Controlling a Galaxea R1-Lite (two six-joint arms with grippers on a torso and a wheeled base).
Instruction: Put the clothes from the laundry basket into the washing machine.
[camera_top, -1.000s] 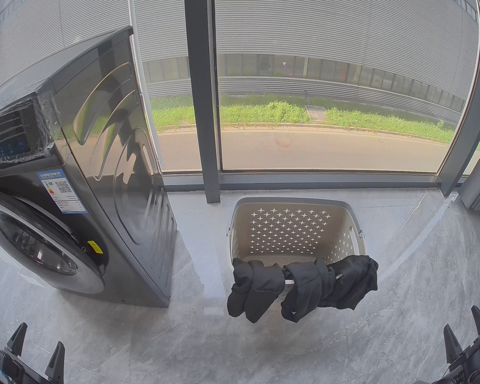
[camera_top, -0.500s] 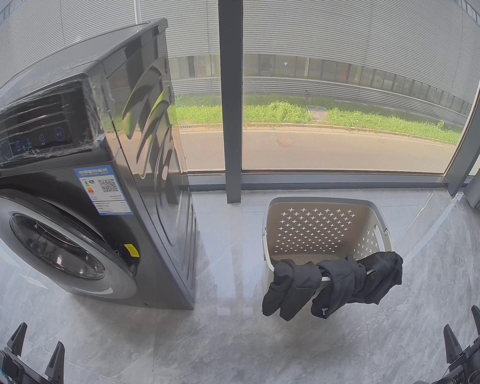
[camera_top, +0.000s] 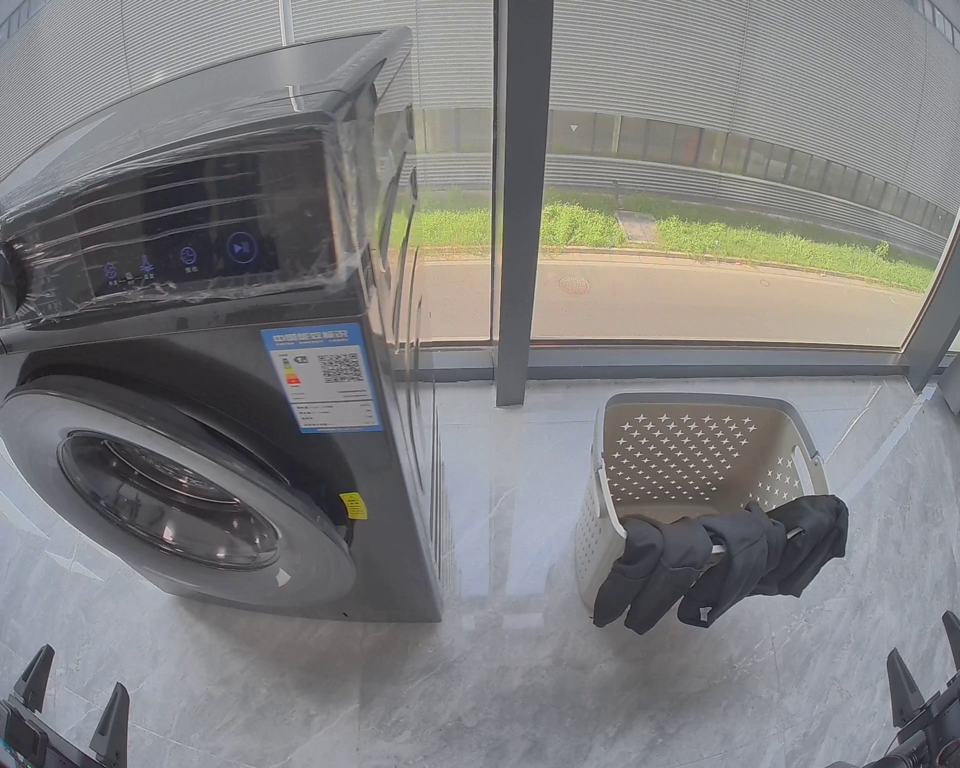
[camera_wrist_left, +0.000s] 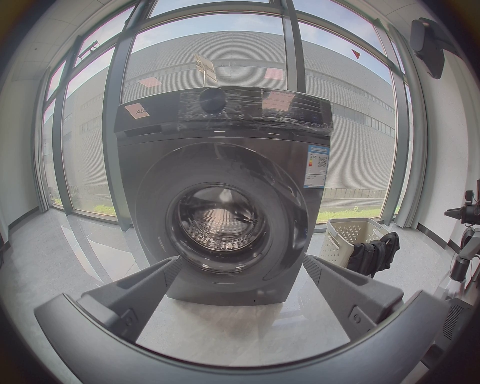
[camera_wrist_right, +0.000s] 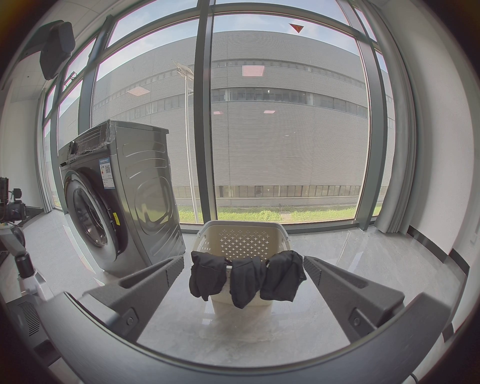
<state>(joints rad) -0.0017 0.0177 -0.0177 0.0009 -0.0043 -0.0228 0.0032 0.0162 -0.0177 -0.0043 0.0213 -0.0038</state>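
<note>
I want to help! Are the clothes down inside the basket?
No. The clothes hang over the front rim of the basket; its visible inside looks bare.

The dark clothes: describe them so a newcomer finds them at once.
Find the grey washing machine by the window. Right of it on the floor stands a white laundry basket with star-shaped holes. The clothes hang over its near rim, the only black fabric there.
</note>
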